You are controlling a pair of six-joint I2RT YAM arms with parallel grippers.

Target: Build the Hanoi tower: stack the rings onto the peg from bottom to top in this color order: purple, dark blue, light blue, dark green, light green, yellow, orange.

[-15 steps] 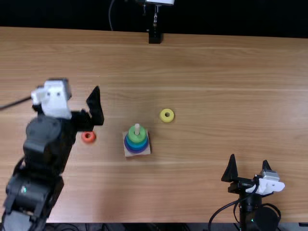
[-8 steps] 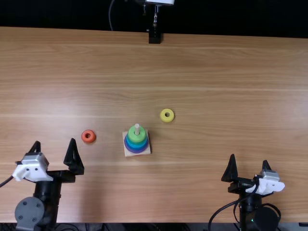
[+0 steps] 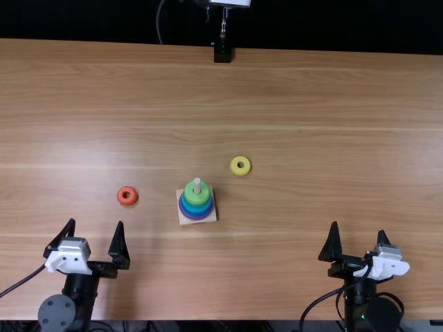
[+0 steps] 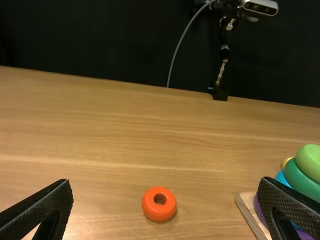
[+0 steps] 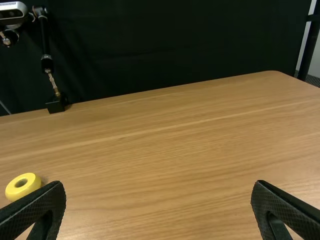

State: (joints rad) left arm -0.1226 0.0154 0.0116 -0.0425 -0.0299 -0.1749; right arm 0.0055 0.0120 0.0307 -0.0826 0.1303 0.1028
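Hanoi tower (image 3: 212, 216) bears stacked rings (image 3: 196, 210), light green topmost.

Orange ring (image 3: 120, 197), yellow ring (image 3: 234, 169), purple ring (image 3: 196, 217); light brown, wood-grained table (image 3: 311, 159)

Bright, even light lies over the desk (image 3: 311, 104) in the top view, with a pale sheen toward nine o'clock and a faint, soft-edged shadow near seven. At twelve, the backdrop (image 3: 346, 26) is almost black. The right wrist view shows soft shade beside the yellow ring (image 5: 14, 189).
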